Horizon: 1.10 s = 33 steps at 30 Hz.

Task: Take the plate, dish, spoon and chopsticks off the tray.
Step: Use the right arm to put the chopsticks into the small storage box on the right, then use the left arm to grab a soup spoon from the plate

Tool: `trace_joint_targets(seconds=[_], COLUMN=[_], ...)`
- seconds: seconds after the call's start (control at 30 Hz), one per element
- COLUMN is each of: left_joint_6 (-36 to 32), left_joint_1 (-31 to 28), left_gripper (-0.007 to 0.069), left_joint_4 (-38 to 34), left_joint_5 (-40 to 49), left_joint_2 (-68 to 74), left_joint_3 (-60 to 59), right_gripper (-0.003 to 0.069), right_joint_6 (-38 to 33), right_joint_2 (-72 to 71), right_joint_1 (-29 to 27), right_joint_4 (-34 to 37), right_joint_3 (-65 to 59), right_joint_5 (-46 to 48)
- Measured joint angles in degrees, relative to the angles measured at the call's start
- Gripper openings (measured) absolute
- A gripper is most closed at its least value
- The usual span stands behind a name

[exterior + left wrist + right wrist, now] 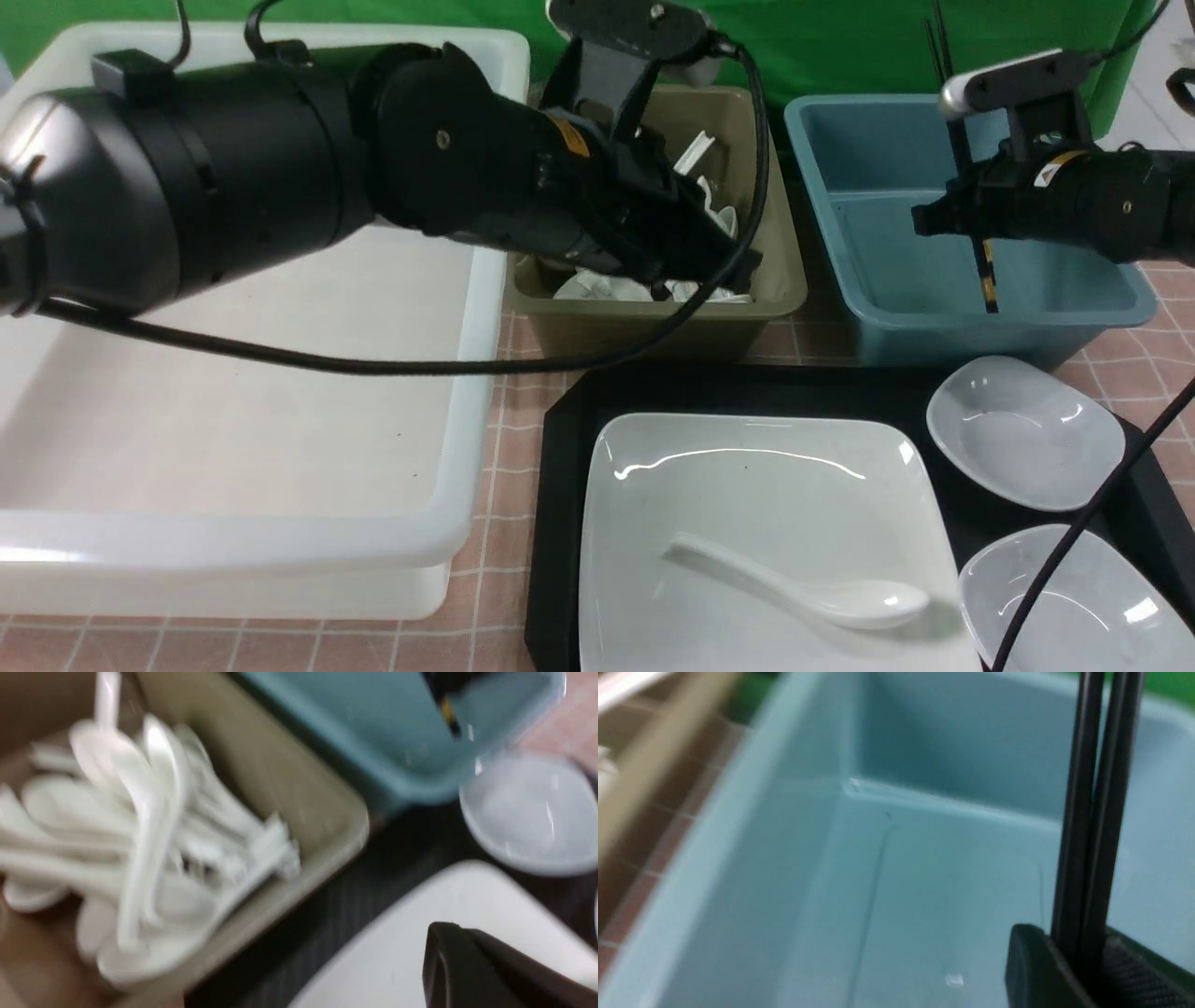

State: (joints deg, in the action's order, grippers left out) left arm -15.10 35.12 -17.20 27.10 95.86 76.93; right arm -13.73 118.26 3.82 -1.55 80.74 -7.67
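The square white plate lies on the black tray with the white spoon resting on it. Two small white dishes sit on the tray's right side. My right gripper is shut on the black chopsticks and holds them upright over the blue bin; in the right wrist view they stand between the pads. My left gripper hovers over the olive bin's front edge, jaws together and empty; in the blurred left wrist view the plate shows behind it.
The olive bin holds several white spoons. A large, deep white bin stands at the left. The blue bin has nothing on its floor. A black cable crosses the near right dish.
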Motion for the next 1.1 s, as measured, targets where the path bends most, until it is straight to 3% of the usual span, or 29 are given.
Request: trace_joint_targets(seconds=[0.13,0.2,0.3,0.4,0.47,0.5,0.53,0.57,0.67,0.83,0.97,1.07,1.1], left_joint_6=[0.0,0.0,-0.21,-1.39,-2.96,-3.7,-3.7,-5.26,-9.07,-16.63,-18.01,-18.87,-19.72], left_joint_1=[0.0,0.0,0.0,0.0,0.15,0.38,0.45,1.05,2.59,5.34,6.91,7.57,7.9], left_gripper=[-0.0004,-0.0004,-0.0004,-0.0004,-0.0004,-0.0004,-0.0004,-0.0003,-0.0001,0.0034,0.0135,0.0225,0.0302], left_joint_4=[1.21,1.64,1.6,1.41,1.12,0.97,0.98,0.73,0.61,0.66,0.71,1.43,2.54], left_joint_5=[6.11,12.42,19.25,27.04,31.34,32.83,33.1,34.37,34.3,30.99,28.2,26.39,25.02], left_joint_2=[0.0,0.0,0.34,1.19,2.12,2.72,2.83,4.01,5.97,10.21,14.05,16.18,17.32], left_joint_3=[0.42,1.17,2.7,5.52,7.71,8.48,8.62,9.32,9.61,9.66,9.66,9.66,9.66], right_gripper=[0.0344,0.0428,0.0442,0.0364,0.018,0.012,0.0108,0.0041,0.003,0.003,0.003,0.003,0.003], right_joint_6=[1.28,1.43,1.48,1.47,0.48,-0.17,-0.31,-1.26,-2.49,-4.97,-7.25,-8.16,-8.43], right_joint_2=[-0.06,-1.74,-5.35,-11.14,-17.8,-20.14,-20.71,-25.94,-34.22,-49.25,-58.52,-62.37,-64.22], right_joint_1=[-0.7,-0.75,-0.75,-0.75,-0.75,-0.75,-0.75,-0.75,-0.75,-0.75,-0.75,-0.75,-0.75], right_joint_4=[0.0,0.0,0.0,0.0,0.0,0.05,0.17,0.81,3.52,11.9,19.71,21.67,22.33], right_joint_3=[0.0,0.0,0.0,0.0,0.04,0.07,0.07,-0.04,-2.31,-12.84,-21.24,-24.95,-26.84], right_joint_5=[3.07,9.25,17.71,28.66,40.27,44.28,46.26,53.79,63.26,69.09,70.44,71.77,72.0])
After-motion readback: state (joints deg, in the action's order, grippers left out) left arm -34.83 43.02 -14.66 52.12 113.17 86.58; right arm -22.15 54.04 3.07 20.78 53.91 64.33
